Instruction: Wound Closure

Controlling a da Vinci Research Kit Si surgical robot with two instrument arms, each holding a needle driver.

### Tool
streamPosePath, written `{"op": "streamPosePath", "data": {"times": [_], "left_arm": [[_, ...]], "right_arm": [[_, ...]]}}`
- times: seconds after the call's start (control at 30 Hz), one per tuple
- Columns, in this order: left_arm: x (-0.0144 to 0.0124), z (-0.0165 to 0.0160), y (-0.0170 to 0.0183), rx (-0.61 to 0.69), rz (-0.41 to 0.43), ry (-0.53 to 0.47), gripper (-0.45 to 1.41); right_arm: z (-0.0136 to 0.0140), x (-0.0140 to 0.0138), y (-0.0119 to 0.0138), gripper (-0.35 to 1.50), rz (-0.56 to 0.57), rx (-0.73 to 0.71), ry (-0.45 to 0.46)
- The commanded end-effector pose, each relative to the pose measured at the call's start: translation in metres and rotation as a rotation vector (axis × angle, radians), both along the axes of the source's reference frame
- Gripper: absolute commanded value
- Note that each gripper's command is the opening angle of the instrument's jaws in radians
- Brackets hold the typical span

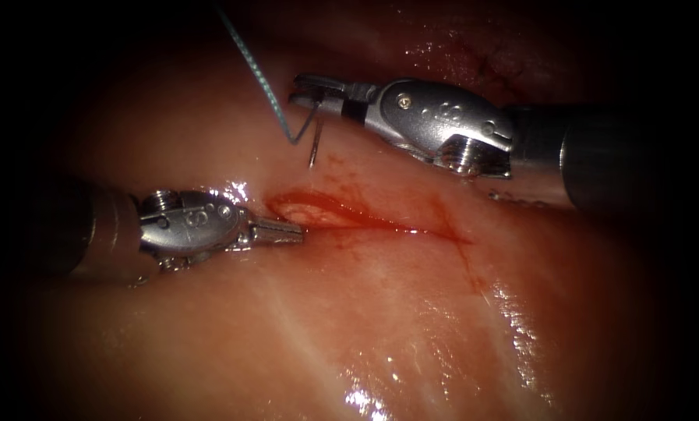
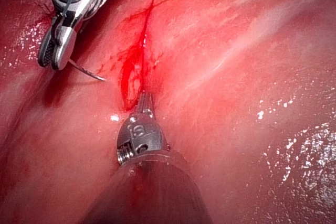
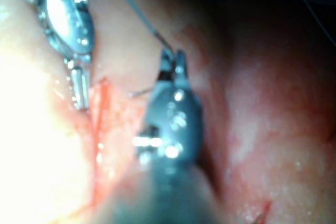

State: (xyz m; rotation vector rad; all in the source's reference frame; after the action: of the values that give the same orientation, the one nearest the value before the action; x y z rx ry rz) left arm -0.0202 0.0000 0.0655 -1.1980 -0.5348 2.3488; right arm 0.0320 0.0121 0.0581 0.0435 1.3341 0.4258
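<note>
The cut runs across the tissue, with red fluid pooled at its left end. My right tool sits beyond the cut, above that left end, shut on the curved needle around mid-curve. The needle's point hangs down to the tissue surface; I cannot tell if it has entered. Blue-green thread rises from the needle's tail up and to the left. My left tool lies with its jaws shut and tips at the cut's left end, holding nothing I can see. In the left wrist view, the left tool touches the cut.
Wet glints mark the near tissue. A thin red streak runs down from the cut's right end. In the right wrist view, the left tool is beside the cut and the right tool holds the needle.
</note>
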Motion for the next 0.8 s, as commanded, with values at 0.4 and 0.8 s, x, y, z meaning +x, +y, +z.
{"op": "streamPosePath", "data": {"times": [0.4, 0.8], "left_arm": [[-0.0004, 0.0007, -0.0007, 0.004, 0.001, -0.002, -0.30], [-0.0004, 0.0007, -0.0007, 0.004, 0.001, -0.002, -0.30]], "right_arm": [[0.0004, 0.0001, 0.0010, -0.35, -0.048, -0.293, -0.057], [0.0013, 0.0011, -0.0002, -0.35, -0.043, -0.109, -0.037]]}}
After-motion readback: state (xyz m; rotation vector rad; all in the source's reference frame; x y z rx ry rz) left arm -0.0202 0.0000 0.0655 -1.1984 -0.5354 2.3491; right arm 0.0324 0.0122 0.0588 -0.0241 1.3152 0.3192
